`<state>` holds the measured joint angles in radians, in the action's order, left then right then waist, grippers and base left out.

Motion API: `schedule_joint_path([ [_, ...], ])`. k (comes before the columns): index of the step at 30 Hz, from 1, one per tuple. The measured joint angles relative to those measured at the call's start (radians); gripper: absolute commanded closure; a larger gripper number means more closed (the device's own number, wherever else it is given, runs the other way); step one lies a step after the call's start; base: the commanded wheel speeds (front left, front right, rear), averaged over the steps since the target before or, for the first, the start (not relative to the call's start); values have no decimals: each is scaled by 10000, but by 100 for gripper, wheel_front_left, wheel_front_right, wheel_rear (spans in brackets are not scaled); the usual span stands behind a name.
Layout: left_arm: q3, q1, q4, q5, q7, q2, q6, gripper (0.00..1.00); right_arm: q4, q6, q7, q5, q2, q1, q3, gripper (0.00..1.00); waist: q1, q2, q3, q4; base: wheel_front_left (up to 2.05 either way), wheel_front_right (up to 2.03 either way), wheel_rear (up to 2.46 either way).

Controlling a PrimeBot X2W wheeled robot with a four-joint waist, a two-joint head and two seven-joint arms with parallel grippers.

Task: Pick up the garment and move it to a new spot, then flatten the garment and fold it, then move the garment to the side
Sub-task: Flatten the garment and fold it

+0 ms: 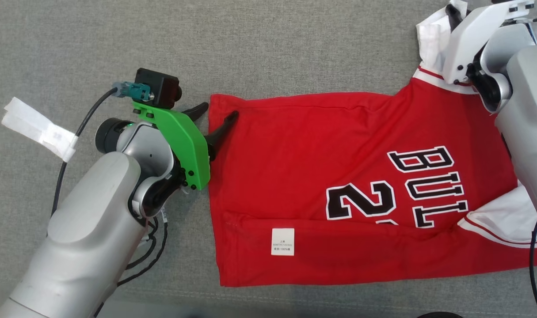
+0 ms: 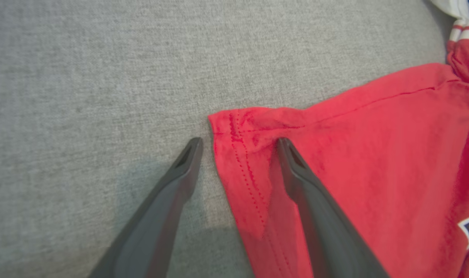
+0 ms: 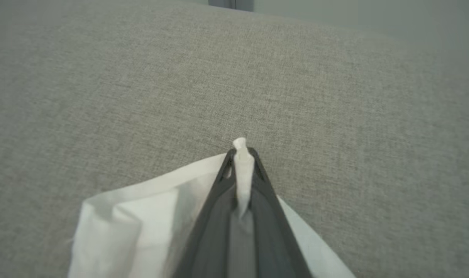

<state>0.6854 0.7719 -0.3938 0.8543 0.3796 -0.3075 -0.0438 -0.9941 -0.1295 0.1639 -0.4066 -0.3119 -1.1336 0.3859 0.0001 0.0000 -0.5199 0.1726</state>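
Note:
The garment (image 1: 321, 176) is a red jersey with black lettering and white sleeves, lying spread on grey fabric. My left gripper (image 1: 217, 112) stands open at its far-left corner, one finger on the red cloth (image 2: 334, 162) and the other finger on the grey surface beside the hem. In the left wrist view the left gripper (image 2: 239, 143) straddles that stitched corner. At the top right my right gripper (image 3: 242, 154) is shut on a pinch of the white sleeve (image 3: 141, 216); in the head view its black fingertips show past the white housing (image 1: 476, 39).
The grey upholstered surface (image 1: 295, 44) stretches all around the jersey. A white paper tag (image 1: 38, 128) hangs on the black cable at far left. A small white care label (image 1: 282, 241) sits on the folded near edge.

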Motion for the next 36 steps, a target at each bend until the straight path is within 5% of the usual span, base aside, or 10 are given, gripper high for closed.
schedule_joint_path([
  [3, -31, 11, -115, 142, 92, -54, -56, 0, 44, -13, -81, -322, -42, -12, 301, 100, 0, 0, 34, -150, 0, 0, 0],
  [4, -69, 9, -142, 192, 56, -63, -94, 50, 69, -15, -138, -430, -79, -12, 384, 100, 0, 0, 50, -202, 0, 0, 0],
  [5, -88, 1, -171, 249, 2, -56, -144, 82, 96, -21, -215, -583, -96, -9, 449, 100, 0, 0, 72, -255, 0, 0, 0],
  [6, -81, -22, -188, 305, 2, -48, -217, 100, 130, -21, -313, -725, -117, 10, 500, 100, 0, 0, 102, -304, 0, 0, 0],
  [13, -253, -526, -115, 662, -535, -73, -397, 100, 752, -21, -953, -1726, -510, 378, 965, 100, 0, 0, 574, -589, 0, 0, 0],
  [25, -821, -1907, 610, 780, -1547, -640, 192, 100, 2640, -19, -1459, -3647, -1843, 2049, 1580, 100, 0, 0, 1931, -1079, 0, 0, 0],
  [36, -991, -5009, 3208, 1129, -2249, -1197, 1168, 100, 5432, -19, -1733, -4836, -3020, 5348, 1628, 100, -1, 0, 2859, -1721, 0, 0, 0],
])
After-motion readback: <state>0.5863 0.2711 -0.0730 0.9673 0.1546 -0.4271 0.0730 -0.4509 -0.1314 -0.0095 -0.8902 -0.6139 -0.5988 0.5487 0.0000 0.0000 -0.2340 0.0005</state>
